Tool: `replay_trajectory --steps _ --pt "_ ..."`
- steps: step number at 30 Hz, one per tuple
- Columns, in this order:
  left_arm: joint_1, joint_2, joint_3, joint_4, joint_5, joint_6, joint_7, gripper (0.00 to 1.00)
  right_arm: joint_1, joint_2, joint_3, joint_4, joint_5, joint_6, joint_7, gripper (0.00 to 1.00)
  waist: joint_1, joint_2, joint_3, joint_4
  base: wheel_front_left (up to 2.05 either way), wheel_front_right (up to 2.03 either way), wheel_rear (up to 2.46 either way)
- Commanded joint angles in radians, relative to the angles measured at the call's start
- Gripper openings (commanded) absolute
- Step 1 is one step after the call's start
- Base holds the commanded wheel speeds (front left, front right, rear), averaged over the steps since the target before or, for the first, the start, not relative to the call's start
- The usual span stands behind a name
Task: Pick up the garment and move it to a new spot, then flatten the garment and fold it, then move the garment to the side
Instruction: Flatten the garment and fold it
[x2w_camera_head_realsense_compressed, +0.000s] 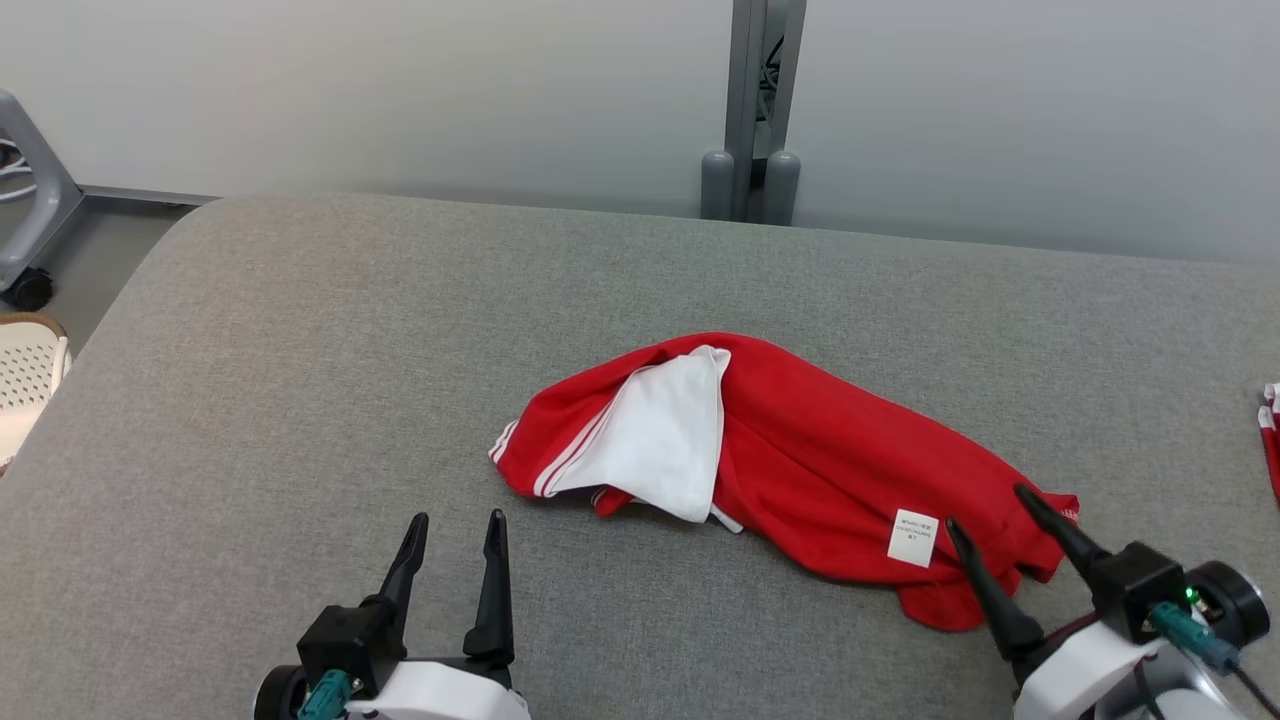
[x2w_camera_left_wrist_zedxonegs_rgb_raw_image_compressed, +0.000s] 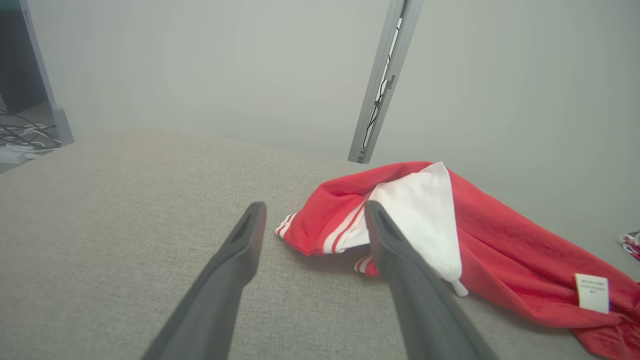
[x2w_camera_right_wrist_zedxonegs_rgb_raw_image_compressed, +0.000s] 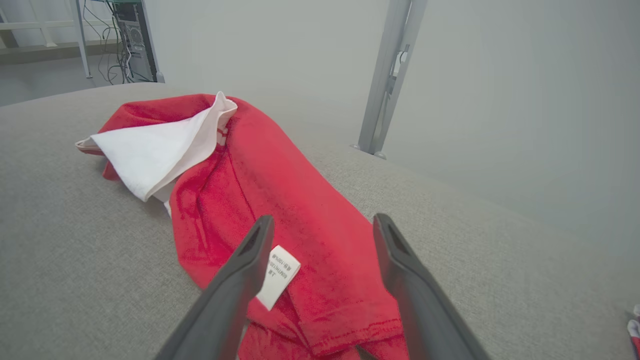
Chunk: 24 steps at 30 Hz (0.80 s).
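Red garment (x2w_camera_head_realsense_compressed: 800, 450) lies crumpled on grey desk (x2w_camera_head_realsense_compressed: 300, 400), its long axis slanting away leftward from right pincer (x2w_camera_head_realsense_compressed: 985, 506). Right pincer is apart and empty, tips over near hem. Left pincer (x2w_camera_head_realsense_compressed: 457, 516) is apart too, with striped end ahead-right, not touching. I judge right arm nearer.

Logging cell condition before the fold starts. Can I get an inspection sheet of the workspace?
Surface: grey fabric table.
Job's things: red garment crumpled mid-table, white panel turned out, label showing.
Clutter: red-and-white item at right edge.
Tools: left tool open, short of garment; right tool open over its labelled end, holding nothing.
Cables: wires along the post behind.
Surroundings: plain wall, wheeled stand, white perforated object at left.
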Motion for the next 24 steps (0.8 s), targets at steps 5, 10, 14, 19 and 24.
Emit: replay_trajectory --steps 5,10,14,19,24 --pt "-0.022 0.004 -0.006 -0.001 -0.005 0.008 -0.003 1.0 0.058 -0.001 0.018 0.023 -0.038 0.0 -0.004 1.0 0.0 0.0 0.01 -0.002 0.0 0.0 0.0" --pt "-0.023 0.004 -0.01 0.005 -0.003 0.01 -0.003 1.0 0.055 -0.001 0.014 0.079 -0.05 0.0 -0.004 1.0 0.0 0.0 0.014 -0.003 0.0 0.0 0.0" --pt "-0.024 0.004 -0.012 0.009 -0.002 0.009 -0.003 1.0 0.04 0.015 -0.017 0.109 -0.036 0.0 -0.004 1.0 0.0 0.0 0.016 -0.001 0.0 0.0 0.0" --pt "-0.023 0.004 -0.016 0.012 -0.002 0.007 -0.003 1.0 0.035 0.022 -0.025 0.116 -0.024 0.0 -0.004 1.0 0.0 0.0 0.019 0.004 0.0 0.0 0.0" --pt "-0.024 0.004 -0.018 0.012 -0.003 0.009 -0.003 1.0 0.031 0.02 -0.028 0.129 -0.015 0.0 -0.004 1.0 0.0 0.0 0.021 0.01 0.0 0.0 0.0"
